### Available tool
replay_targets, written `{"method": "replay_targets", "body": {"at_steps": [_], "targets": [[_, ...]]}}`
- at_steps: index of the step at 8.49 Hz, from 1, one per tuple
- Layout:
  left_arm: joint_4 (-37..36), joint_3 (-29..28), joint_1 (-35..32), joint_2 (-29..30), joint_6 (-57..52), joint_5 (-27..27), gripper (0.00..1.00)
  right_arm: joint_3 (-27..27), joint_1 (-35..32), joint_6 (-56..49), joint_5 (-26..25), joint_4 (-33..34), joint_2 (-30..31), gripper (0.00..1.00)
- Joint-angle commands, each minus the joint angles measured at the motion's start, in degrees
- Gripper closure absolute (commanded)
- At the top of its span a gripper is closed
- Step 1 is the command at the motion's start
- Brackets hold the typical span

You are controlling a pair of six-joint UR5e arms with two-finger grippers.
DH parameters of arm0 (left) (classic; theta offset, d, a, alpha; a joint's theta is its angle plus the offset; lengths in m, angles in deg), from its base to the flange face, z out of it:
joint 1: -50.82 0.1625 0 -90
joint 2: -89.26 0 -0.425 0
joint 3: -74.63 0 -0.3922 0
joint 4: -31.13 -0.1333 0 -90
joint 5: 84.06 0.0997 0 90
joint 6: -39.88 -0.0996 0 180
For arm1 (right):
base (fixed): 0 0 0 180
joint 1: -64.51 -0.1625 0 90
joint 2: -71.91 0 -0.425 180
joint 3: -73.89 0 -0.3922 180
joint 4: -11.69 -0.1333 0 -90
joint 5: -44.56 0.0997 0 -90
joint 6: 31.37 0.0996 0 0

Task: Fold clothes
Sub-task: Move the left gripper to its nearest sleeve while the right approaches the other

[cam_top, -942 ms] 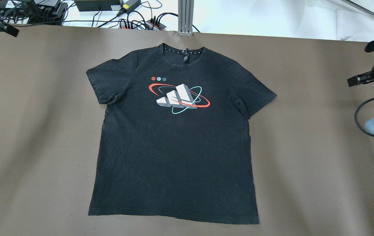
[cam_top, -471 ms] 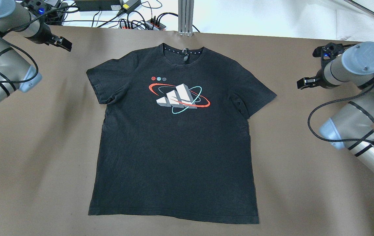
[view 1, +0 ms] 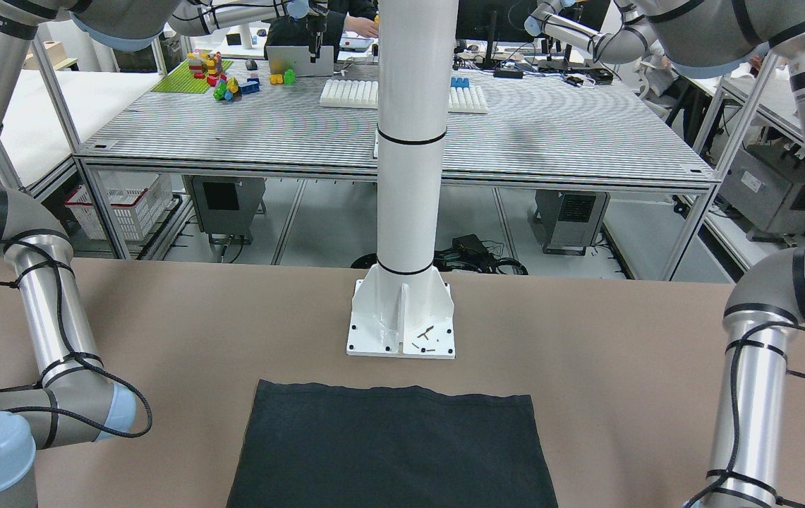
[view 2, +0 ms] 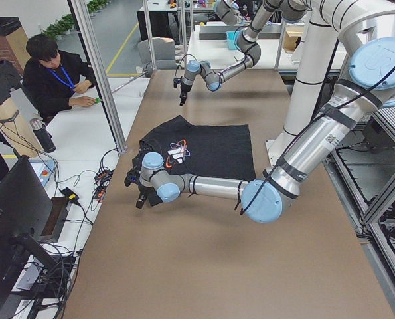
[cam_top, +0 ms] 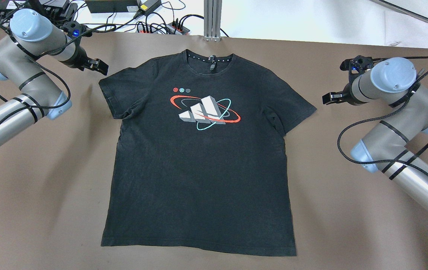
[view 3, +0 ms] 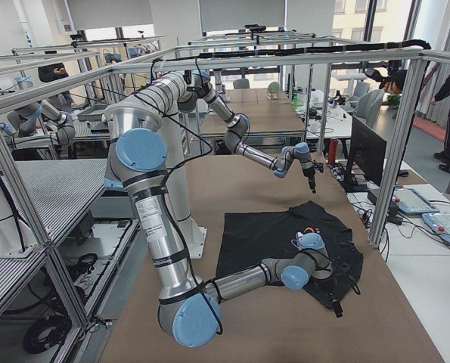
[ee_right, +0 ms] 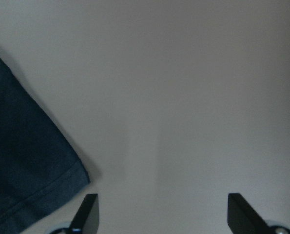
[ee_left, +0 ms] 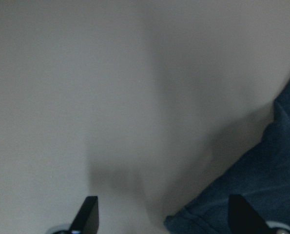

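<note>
Both arms have swung in from the table edges over the last second, and the black T-shirt (cam_top: 198, 157) hasn't shifted at all. It lies flat on the brown table (cam_top: 30, 187), print up, collar toward the far edge. The hem is on the robot's side, near the white pillar's base plate (view 1: 401, 321). Left gripper (cam_top: 101, 68) now sits just beside the outer corner of the sleeve on my left side (cam_top: 114, 95). Its wrist cam shows fingers (ee_left: 88, 214) spread wide, nothing between them, sleeve fabric in the lower right of that view. Right gripper (cam_top: 328, 98) has closed in on the other sleeve (cam_top: 296, 108) but is apart from it. Its fingers (ee_right: 88, 212) are spread too and empty, with the sleeve hem at the left of that wrist view. I read this as the approach phase: no fold started and no contact with the cloth that I can see. Both grippers are still some way above the table. Next comes a pinch on each sleeve, I'd guess. The left looks closer to lined up than the right.
</note>
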Motion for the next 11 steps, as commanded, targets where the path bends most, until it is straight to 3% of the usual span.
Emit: {"method": "replay_targets", "body": {"at_steps": [1,2,4,6,8,9,10,11], "targets": [[6.8,-8.4,1.2,1.9,0.6,-0.1,0.07,-0.2,0.4,0.0,-0.1,-0.4,-0.1,0.06],[6.9,-8.5,1.3,2.0,0.6,-0.1,0.14,-0.2,0.4,0.0,-0.1,-0.4,0.0,0.06],[6.9,-8.3,1.2,2.7,0.7,-0.8,0.40,-0.2,0.4,0.0,-0.2,-0.4,0.0,0.06],[7.0,-8.0,1.3,2.7,0.6,-1.5,0.42,-0.2,0.5,-0.1,-0.2,-0.4,0.0,0.06],[7.6,-8.0,2.2,2.5,0.5,-1.5,0.54,-0.2,0.5,-0.1,-0.2,-0.4,0.0,0.06],[7.7,-7.4,2.3,2.5,0.6,-1.5,0.69,-0.2,0.5,-0.1,-0.2,-0.4,0.0,0.06],[7.7,-6.2,2.2,2.2,0.7,-1.6,0.93,-0.1,0.5,0.1,-0.2,-0.4,0.0,0.06],[7.7,-5.1,2.0,2.0,0.7,-1.7,1.00,-0.1,0.5,0.1,-0.2,-0.4,0.0,0.06]]}}
